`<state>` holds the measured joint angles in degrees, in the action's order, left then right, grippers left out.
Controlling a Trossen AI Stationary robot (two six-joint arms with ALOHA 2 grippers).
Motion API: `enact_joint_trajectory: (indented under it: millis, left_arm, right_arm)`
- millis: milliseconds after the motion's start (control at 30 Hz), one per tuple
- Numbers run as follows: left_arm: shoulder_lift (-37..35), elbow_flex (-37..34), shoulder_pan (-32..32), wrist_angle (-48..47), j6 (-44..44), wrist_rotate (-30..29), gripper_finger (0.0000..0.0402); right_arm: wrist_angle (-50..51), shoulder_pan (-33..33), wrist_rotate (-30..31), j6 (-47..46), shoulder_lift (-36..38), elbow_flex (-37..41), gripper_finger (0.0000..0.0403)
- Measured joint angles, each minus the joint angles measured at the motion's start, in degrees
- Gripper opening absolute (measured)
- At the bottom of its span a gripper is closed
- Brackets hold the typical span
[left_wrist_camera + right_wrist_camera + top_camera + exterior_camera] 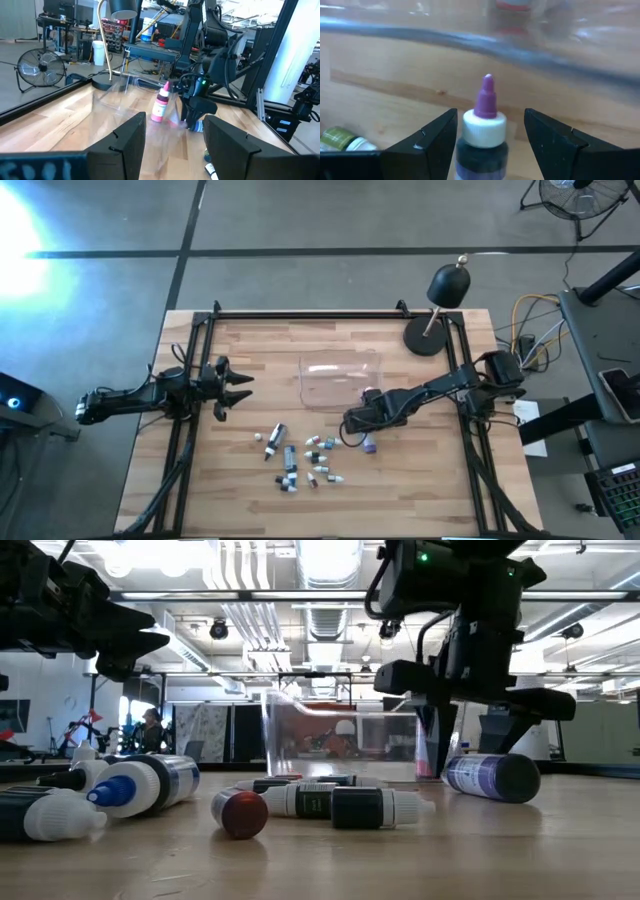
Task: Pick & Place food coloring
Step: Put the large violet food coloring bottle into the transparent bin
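Several tiny food coloring bottles (pixel 300 460) lie on their sides on the wooden table, near the middle of its near half; they fill the foreground of the low view (pixel 300 802). My right gripper (pixel 352 425) is open and points down just past them, beside the clear tub (pixel 340 378). A purple-tipped, white-collared bottle (pixel 485 125) sits between its fingers with a gap on each side. A purple-labelled bottle (pixel 490 777) lies beside that gripper (pixel 445 745). A pink bottle (pixel 161 102) stands upright by the tub. My left gripper (pixel 240 387) waits open at the table's left.
A black dome lamp (pixel 445 290) on a round base stands at the far right corner. A dark metal frame (pixel 300 315) runs along the table's far edge and sides. The tub's clear wall (pixel 520 55) is right in front of my right gripper. Bare wood lies between my left gripper and the tub.
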<state>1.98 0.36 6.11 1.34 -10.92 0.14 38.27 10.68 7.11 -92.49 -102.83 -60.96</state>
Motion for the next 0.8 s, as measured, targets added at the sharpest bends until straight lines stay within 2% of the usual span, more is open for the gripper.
enact_joint_trajectory:
  millis: [333,567,800]
  left_arm:
    - [0.0,0.0,0.0,0.0,0.0,0.0,0.0172]
    - [0.0,0.0,0.0,0.0,0.0,0.0,0.0172]
    - [0.0,0.0,0.0,0.0,0.0,0.0,0.0172]
  right_arm:
    - [0.1,0.0,1.1,0.9,0.0,-1.3,0.0224]
    - [0.6,0.2,6.3,1.0,0.2,-1.6,0.0224]
    - [0.8,-0.8,14.1,1.0,0.3,-1.6,0.0224]
